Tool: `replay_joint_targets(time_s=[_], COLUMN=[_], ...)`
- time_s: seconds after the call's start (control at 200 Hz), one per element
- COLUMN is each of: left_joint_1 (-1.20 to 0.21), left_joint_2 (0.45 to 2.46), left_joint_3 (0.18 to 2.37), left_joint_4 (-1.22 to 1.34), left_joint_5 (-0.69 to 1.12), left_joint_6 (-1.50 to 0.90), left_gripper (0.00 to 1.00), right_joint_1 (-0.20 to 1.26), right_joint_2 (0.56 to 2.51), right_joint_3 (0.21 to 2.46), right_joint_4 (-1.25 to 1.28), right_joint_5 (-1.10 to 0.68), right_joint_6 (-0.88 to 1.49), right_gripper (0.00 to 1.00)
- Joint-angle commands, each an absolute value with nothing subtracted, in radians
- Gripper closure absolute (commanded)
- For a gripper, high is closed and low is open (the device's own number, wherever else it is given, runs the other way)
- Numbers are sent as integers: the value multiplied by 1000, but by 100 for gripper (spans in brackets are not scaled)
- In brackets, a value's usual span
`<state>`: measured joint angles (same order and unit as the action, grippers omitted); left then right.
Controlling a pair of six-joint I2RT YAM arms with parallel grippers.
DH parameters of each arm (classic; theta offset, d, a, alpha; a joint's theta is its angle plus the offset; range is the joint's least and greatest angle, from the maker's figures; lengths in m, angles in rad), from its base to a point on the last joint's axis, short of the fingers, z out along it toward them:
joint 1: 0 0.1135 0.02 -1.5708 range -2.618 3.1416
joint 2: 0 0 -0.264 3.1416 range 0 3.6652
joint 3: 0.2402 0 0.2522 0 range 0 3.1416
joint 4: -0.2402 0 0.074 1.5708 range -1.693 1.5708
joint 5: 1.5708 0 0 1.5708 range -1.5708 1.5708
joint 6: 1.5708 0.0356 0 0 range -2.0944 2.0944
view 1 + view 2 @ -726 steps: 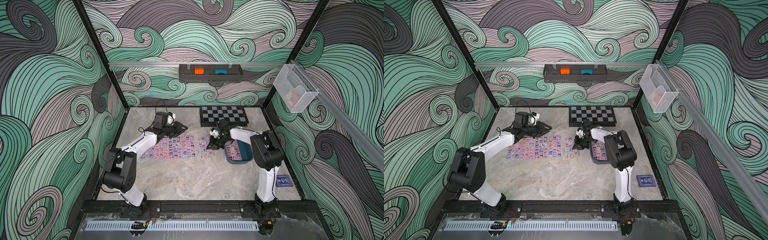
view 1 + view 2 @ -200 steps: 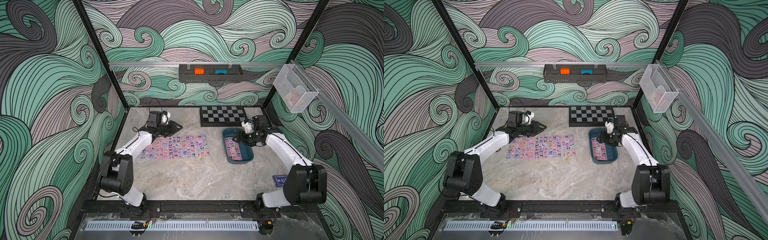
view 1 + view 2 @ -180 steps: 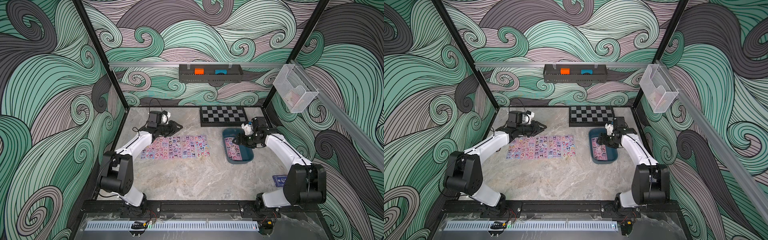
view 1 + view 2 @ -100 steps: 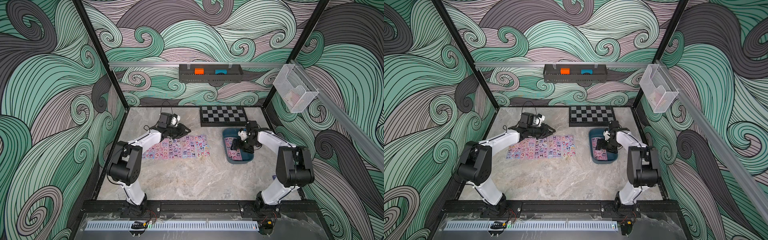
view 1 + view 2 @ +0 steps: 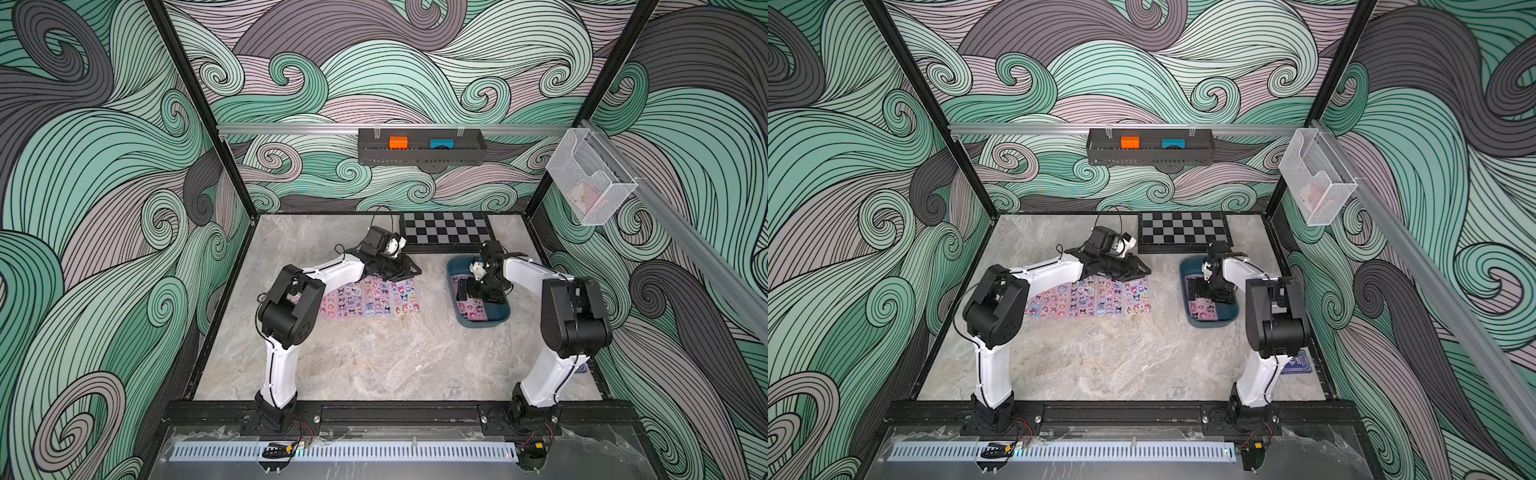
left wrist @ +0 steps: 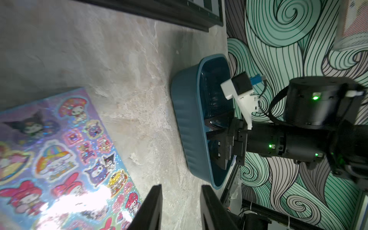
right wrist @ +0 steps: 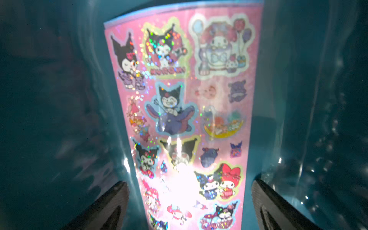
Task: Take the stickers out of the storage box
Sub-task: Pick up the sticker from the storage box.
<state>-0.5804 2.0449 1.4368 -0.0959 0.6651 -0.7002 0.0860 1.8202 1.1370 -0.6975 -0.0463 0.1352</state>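
Note:
The storage box (image 5: 482, 323) (image 5: 1210, 324) (image 6: 189, 127) is a dark teal tub on the right of the table. A pink sheet of stickers (image 5: 471, 308) (image 5: 1202, 309) (image 7: 185, 111) lies flat on its floor. My right gripper (image 5: 480, 293) (image 5: 1208, 293) (image 7: 190, 185) points down into the box, open wide, its fingers straddling the sheet without gripping it. Several more sticker sheets (image 5: 370, 297) (image 5: 1096, 297) (image 6: 59, 159) lie in a row on the table. My left gripper (image 5: 415, 272) (image 5: 1144, 270) (image 6: 180, 186) hovers at that row's far right end, jaws apart and empty.
A chessboard (image 5: 446, 230) lies at the back of the table behind the box. A black wall tray (image 5: 419, 151) and a clear bin (image 5: 590, 183) hang on the walls. A dark blue card pack (image 5: 1296, 363) lies beside the right arm's base.
My right arm has folded up and its gripper has dropped into the box, opening wider over the pink sheet. My left gripper has slid right along the far edge of the sticker row.

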Motion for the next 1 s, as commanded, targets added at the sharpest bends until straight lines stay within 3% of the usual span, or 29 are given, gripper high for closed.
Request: replay_joint_targets(time_s=[0.0,0.57,0.996], left_joint_1=[-632,-839,-769], left_joint_2=[2121,2439,2322], left_joint_3=[1517,1896,1781], left_joint_4=[-128,-223,-257], left_joint_5=[694,782,728], left_joint_6=[-707,-753,-699], left_gripper=[63,63,63], right_joint_1=[96,-26,33], right_joint_2=[1883,1836,1865], right_joint_3=[1141,1100,1109], right_joint_4=[-679,-665,-659], right_joint_5=[16,-28,2], right_joint_6=[164,164,167], right_gripper=[1,1,1])
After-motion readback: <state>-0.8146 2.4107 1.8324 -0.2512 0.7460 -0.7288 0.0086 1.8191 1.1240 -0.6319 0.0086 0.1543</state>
